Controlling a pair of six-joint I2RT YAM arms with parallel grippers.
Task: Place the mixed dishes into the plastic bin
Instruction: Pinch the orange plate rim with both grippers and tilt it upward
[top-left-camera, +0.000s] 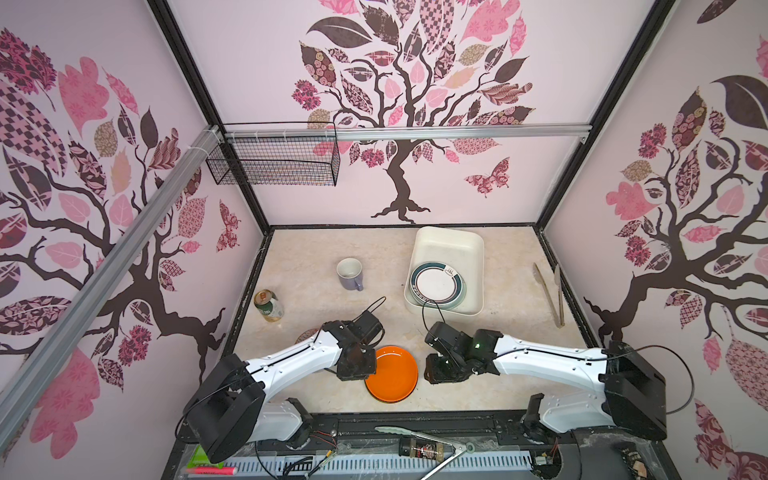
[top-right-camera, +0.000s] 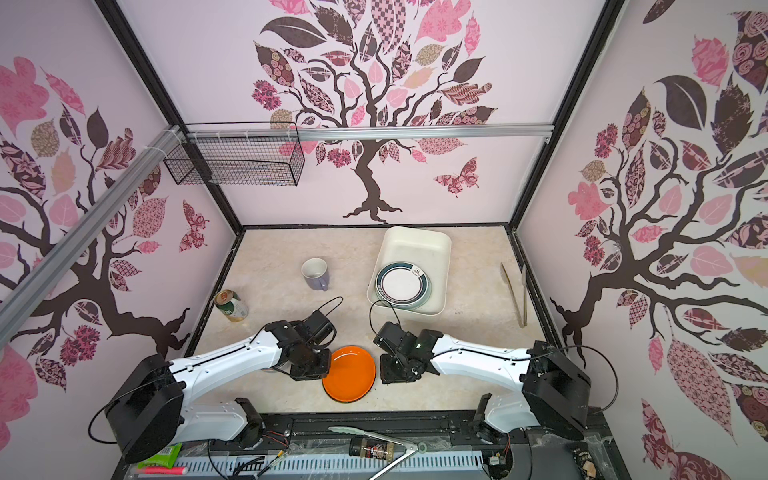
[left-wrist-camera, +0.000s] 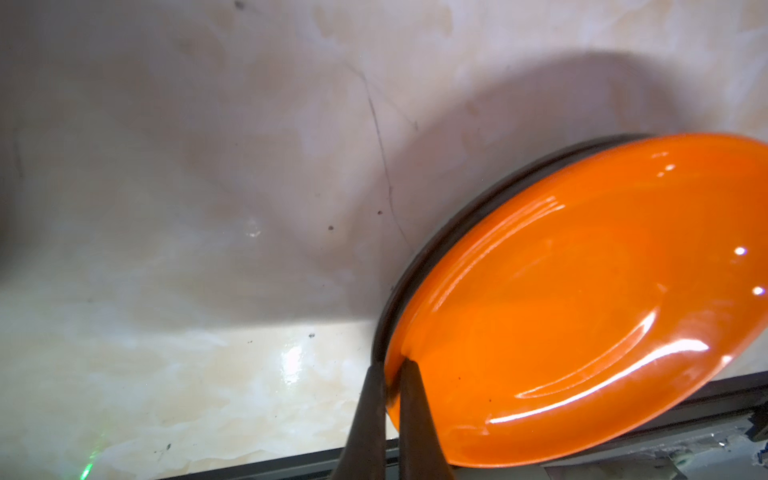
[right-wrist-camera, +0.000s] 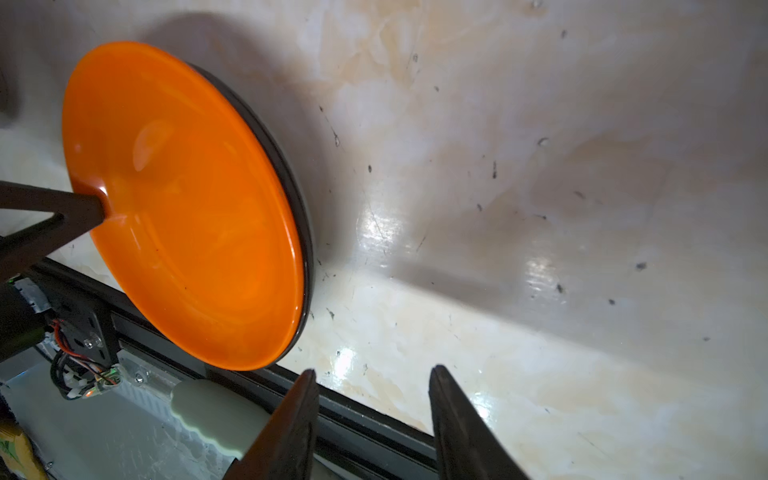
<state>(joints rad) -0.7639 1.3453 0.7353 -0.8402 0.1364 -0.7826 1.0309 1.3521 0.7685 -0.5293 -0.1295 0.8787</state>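
Pink walls printed with dark trees box in a pale marbled desk (top-left-camera: 309, 259). On the left gripper (left-wrist-camera: 390, 368), the fingers (left-wrist-camera: 415, 419) are pressed together on the rim of the orange plate (left-wrist-camera: 582, 299), with the plate's lip between them. In both top views this grip is at the plate's 9 o'clock. Directly under the orange plate lies the black plate (right-wrist-camera: 306, 249), showing only as a dark crescent beyond the orange rim. Whether its edge is caught in the same pinch is hard to say from the wrist views.

The orange plate is glossy, round and shallow, a plain colour with bright highlights across its well. It sits near the desk's front edge. At its 3 o'clock the right gripper (right-wrist-camera: 373, 372) hangs just beside it, fingers apart with only desk between them.

Farther out, the plastic bin (top-left-camera: 451, 245) lies at 1 o'clock from the orange plate, holding a white plate with a dark ringed border (top-left-camera: 436, 286). The lavender mug (top-left-camera: 350, 274) stands upright at 11 o'clock. A green can (top-left-camera: 269, 306) is at 10 o'clock, and two wooden utensils (top-left-camera: 549, 295) lie at 2 o'clock.
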